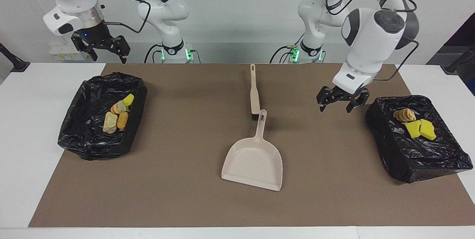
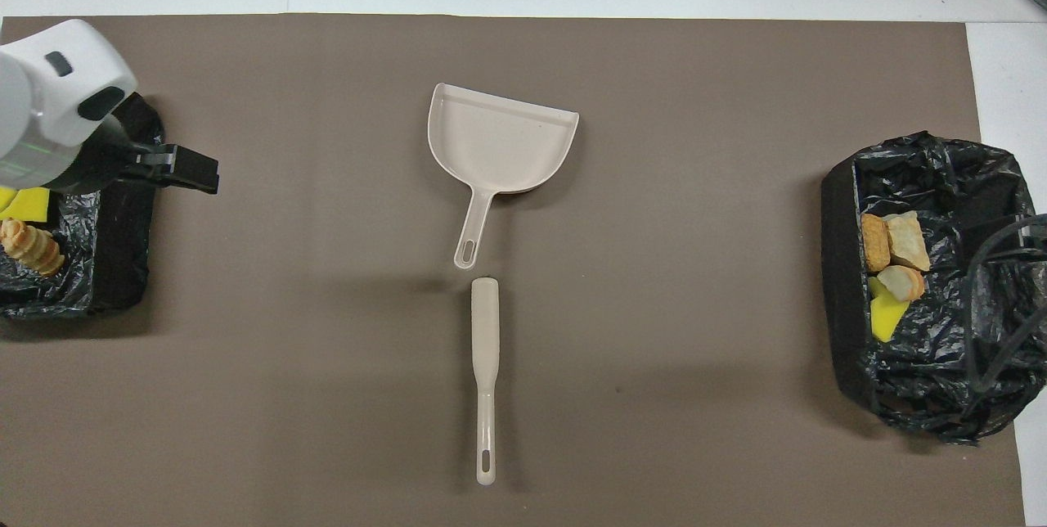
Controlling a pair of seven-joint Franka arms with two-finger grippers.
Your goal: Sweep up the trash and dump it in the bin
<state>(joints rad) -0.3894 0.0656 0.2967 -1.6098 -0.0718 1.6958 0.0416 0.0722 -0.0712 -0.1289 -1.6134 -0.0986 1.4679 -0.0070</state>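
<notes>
The trash lies in two black-lined bins. Several tan and yellow scraps (image 1: 118, 114) (image 2: 891, 261) sit in the bin (image 1: 130, 135) (image 2: 842, 265) at the right arm's end. Two yellow chunks and a brown lump (image 1: 413, 122) (image 2: 29, 245) sit in the bin (image 1: 389, 146) (image 2: 123, 224) at the left arm's end. My left gripper (image 1: 336, 104) (image 2: 188, 171) hangs open and empty over the mat beside that bin. My right gripper (image 1: 100, 48) waits open in the air above the table edge by its own bin.
A beige dustpan (image 1: 254, 161) (image 2: 499, 138) lies flat mid-mat, its handle pointing toward the robots. A beige brush (image 1: 254, 92) (image 2: 485, 363) lies in line with it, nearer the robots. The brown mat (image 1: 178, 179) covers the middle of the white table.
</notes>
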